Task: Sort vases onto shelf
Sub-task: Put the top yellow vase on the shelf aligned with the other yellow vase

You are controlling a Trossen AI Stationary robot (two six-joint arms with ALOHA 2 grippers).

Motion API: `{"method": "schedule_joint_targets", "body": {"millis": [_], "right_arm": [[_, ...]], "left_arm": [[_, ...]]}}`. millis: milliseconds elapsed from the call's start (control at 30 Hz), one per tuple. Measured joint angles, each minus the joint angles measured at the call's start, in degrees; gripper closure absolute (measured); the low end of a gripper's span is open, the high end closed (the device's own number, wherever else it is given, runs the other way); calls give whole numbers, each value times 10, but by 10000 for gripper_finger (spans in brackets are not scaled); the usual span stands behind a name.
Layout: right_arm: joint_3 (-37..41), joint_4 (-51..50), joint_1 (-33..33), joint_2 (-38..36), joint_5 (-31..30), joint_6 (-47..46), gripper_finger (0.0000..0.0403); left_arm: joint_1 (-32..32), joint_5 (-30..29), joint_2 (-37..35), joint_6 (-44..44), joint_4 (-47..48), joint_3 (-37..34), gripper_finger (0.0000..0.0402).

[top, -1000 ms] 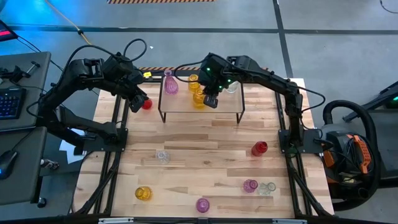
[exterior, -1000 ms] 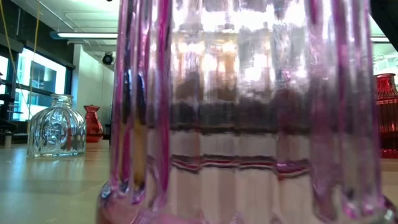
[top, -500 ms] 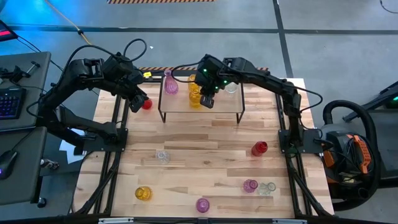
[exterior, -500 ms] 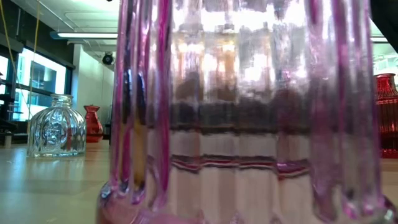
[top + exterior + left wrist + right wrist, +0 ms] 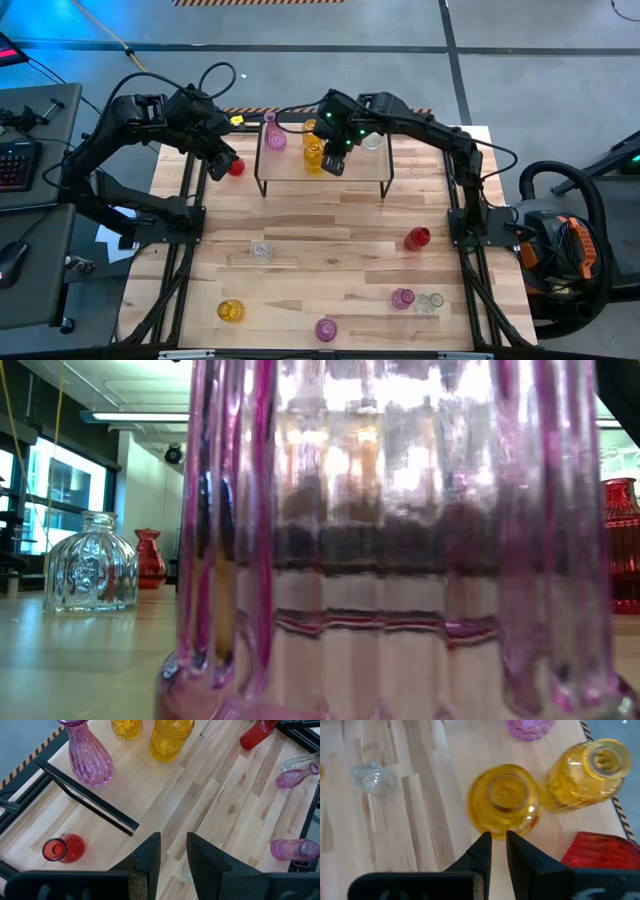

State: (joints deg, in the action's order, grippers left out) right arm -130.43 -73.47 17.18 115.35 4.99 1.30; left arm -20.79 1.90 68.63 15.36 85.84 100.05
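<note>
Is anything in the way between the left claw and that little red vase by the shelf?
Nothing visible does. The left gripper hangs just beside the red vase, which stands on bare table left of the shelf. The shelf's black frame lies on the vase's far side.

place: robotics lab | cues: grey floor (image 5: 560, 90) — hazard tape (image 5: 260, 2) — desk keyboard (image 5: 15, 165)

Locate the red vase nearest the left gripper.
In the high view, the red vase stands on the table's far left, just outside the shelf, beside the left gripper.
</note>
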Motion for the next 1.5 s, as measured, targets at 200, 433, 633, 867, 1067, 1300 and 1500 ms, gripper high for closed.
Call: {"method": "schedule_joint_targets", "body": {"millis": [200,433,633,867,1067,1300,1500], "right_arm": [[0,2,-5,0,0,-5,363],[0,-2,-7,8,12,-10,363],[0,0,-7,15,17,-10,363],[0,4,-7,16,11,-10,363],[0,15,-7,16,-14,-13,363],[0,24,6,22,-25,-25,363],[1,-1,8,20,-22,-26,363]], "left_arm": [[0,0,0,0,0,0,316],[0,0,0,0,0,0,316],[0,0,0,0,0,0,316],[0,0,0,0,0,0,316],[0,0,0,0,0,0,316],[0,0,0,0,0,0,316],[0,0,0,0,0,0,316]]}}
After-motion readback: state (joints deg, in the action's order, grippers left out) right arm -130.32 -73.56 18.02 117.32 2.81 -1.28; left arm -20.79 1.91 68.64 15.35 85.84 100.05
